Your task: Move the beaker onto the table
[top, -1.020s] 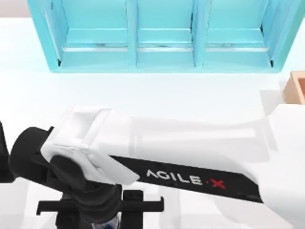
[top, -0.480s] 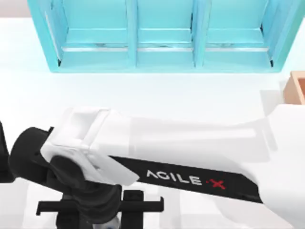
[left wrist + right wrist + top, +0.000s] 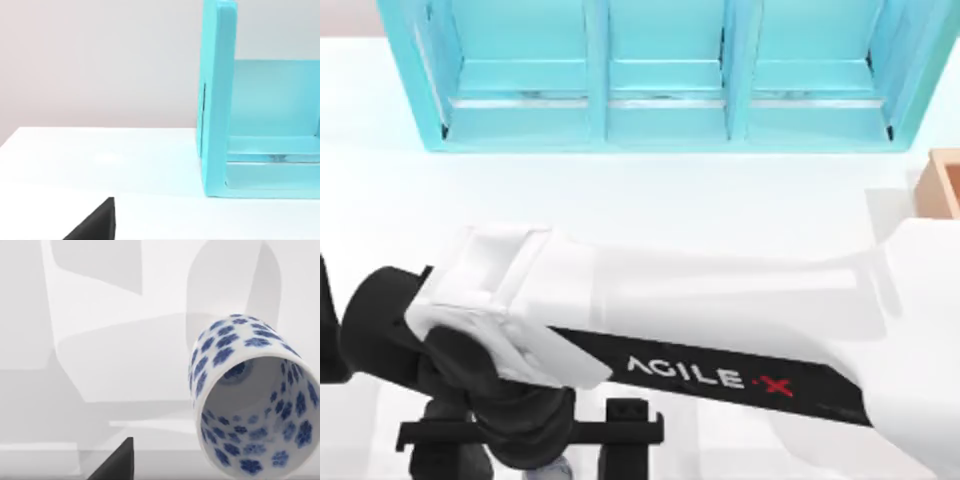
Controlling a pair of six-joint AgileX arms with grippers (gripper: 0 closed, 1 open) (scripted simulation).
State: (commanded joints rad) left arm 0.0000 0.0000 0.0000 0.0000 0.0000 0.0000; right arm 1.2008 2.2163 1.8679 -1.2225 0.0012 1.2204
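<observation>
Since a second ago the right gripper (image 3: 535, 450) has widened: its two black fingers now sit farther apart along the crossbar, one having slid toward the top view's right and the other toward its left. The arm itself has hardly shifted. The jaws are spread and grip nothing.

The beaker (image 3: 553, 467) sits at the near edge of the top view, left of centre, directly under the gripper. From above, a small pale sliver of it peeks out beneath the black wrist, between the fingers. The right wrist view gives it plainly: the beaker (image 3: 250, 400) is a whitish cup with dark blue spots inside and out, its open mouth turned up toward the camera. It appears to rest on the table (image 3: 100, 365), with grey shadows around it. One dark finger (image 3: 117, 462) shows apart from the cup, not touching it.

The right arm's long white forearm lies slantwise over the table (image 3: 670, 200), from the right side down to the lower left, and covers most of the near half, the cup included.

The turquoise shelf (image 3: 665, 130) stands along the far edge, well apart from the beaker, with open table between them. A tan box (image 3: 945, 185) sits at the right edge, just beyond the arm.

The left arm (image 3: 326, 335) is parked at the left edge; whether its gripper is spread I cannot tell. Its wrist view looks across the table (image 3: 100, 155) at the shelf (image 3: 217, 100) end wall.
</observation>
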